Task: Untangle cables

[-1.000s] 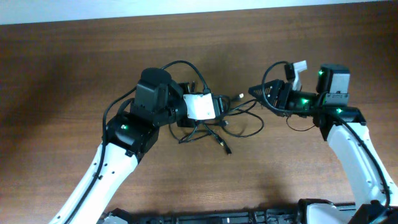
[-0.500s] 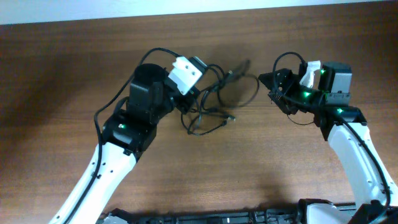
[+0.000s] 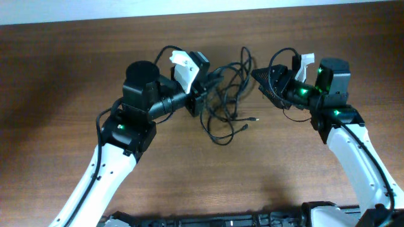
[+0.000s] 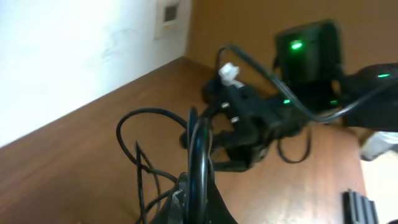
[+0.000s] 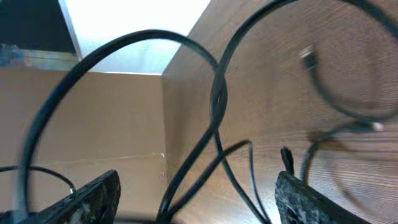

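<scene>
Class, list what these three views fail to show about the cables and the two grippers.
- Overhead: how the cables cross inside the tangle; the strands are too thin and overlap.
- Left wrist: part of the left gripper's fingertips, hidden behind the cable; whole picture blurred.
- Right wrist: whether cables touch the right gripper; the bottom edge cuts its fingers off. One plug is blurred.

The tangled cables [image 3: 222,94] hang above the wooden table [image 3: 63,75]; the left gripper [image 3: 201,98] pinches their left edge, the right gripper [image 3: 260,82] sits just right of them.
</scene>
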{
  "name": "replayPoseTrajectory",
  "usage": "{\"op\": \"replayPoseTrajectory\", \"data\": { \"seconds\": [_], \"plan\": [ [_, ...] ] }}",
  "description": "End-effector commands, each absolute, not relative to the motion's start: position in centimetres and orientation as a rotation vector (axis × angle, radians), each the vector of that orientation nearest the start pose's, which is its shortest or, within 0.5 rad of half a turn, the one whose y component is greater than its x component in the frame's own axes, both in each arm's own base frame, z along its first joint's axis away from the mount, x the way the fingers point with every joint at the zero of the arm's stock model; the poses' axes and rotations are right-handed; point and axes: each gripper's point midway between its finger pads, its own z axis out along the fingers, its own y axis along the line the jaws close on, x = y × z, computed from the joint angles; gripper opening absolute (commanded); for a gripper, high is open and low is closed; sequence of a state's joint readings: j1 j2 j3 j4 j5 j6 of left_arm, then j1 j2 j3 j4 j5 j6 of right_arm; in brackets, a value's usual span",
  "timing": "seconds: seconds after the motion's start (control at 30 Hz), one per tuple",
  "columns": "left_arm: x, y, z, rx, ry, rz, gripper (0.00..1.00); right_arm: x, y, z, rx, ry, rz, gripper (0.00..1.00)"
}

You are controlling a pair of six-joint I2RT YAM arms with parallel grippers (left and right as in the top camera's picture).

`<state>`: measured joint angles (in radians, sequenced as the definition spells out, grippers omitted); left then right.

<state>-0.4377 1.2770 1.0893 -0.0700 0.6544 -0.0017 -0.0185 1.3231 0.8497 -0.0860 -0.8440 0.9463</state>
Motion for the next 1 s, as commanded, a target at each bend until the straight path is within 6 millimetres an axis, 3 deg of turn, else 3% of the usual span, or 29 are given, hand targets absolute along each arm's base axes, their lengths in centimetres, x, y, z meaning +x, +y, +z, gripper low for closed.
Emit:
{"op": "replayPoseTrajectory", "data": {
  "seconds": [0.0, 0.2, 0.43, 0.53, 0.6, 0.9, 0.93, 0.97],
  "plan": [
    [28.7, -27.6, 35.7, 0.981, 1.485, -1.047, 0.0, 36.1, 12.5, 21.7, 0.521, 2.183, 1.442, 0.77],
    [28.7, -27.7, 36.3, 0.987, 1.453, -1.043, 0.0, 34.9, 13.8, 22.8, 0.474, 2.193, 1.585, 0.72],
    [29.3, -27.8, 35.8, 0.978, 1.468, -1.03, 0.0, 33.9, 14.9, 23.5, 0.398, 2.201, 1.667, 0.48],
    [28.9, -28.4, 35.8, 0.994, 1.458, -1.043, 0.0, 33.7, 16.3, 23.6, 0.345, 2.206, 1.662, 0.46],
    [28.6, -28.7, 35.9, 1.002, 1.446, -1.047, 0.0, 33.7, 16.7, 23.5, 0.343, 2.211, 1.651, 0.34],
    [29.3, -28.6, 36.1, 0.971, 1.452, -1.009, 0.0, 32.7, 18.5, 23.5, 0.291, 2.241, 1.683, 0.35],
    [29.4, -28.6, 36.1, 0.968, 1.45, -1.004, 0.0, 32.7, 18.5, 23.5, 0.287, 2.242, 1.684, 0.29],
    [29.4, -28.6, 36.2, 0.967, 1.448, -1.003, 0.0, 32.6, 18.6, 23.5, 0.286, 2.243, 1.685, 0.14]
  ]
}}
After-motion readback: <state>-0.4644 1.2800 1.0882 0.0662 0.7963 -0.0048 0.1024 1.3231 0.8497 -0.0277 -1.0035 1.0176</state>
